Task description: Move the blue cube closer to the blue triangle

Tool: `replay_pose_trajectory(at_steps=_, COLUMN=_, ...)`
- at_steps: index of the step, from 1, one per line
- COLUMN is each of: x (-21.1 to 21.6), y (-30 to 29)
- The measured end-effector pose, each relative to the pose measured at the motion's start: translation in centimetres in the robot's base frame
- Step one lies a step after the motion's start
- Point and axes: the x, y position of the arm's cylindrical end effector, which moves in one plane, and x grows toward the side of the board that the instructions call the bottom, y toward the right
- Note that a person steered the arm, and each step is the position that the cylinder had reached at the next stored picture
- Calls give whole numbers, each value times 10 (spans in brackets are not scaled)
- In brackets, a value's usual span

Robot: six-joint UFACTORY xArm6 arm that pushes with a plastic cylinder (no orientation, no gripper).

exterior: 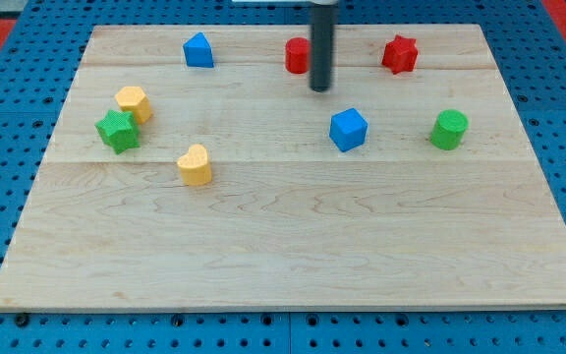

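The blue cube (348, 129) sits right of the board's middle, in the upper half. The blue triangle (198, 50) sits near the view's top edge, left of centre. My tip (320, 88) is the lower end of the dark rod that comes down from the view's top. It stands above and a little left of the blue cube, with a small gap between them. It is well to the right of the blue triangle.
A red block (296, 56) sits partly behind the rod. A red star (399, 54) is at the top right, a green cylinder (449, 130) right of the cube. A yellow block (134, 102), green star (117, 131) and yellow heart (195, 165) are on the left of the wooden board (283, 246).
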Motion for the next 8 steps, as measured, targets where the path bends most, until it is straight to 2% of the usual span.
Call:
replay_pose_trajectory(at_steps=1, x=19, y=38)
replay_pose_trajectory(at_steps=2, x=65, y=8)
replay_pose_trajectory(at_steps=3, x=68, y=-53)
replay_pose_trajectory(at_steps=4, x=88, y=12)
replay_pose_trajectory(at_steps=5, x=155, y=11)
replay_pose_trajectory(at_steps=6, x=138, y=-40)
replay_pose_trajectory(at_steps=7, x=122, y=-32)
replay_pose_trajectory(at_steps=8, x=84, y=-101)
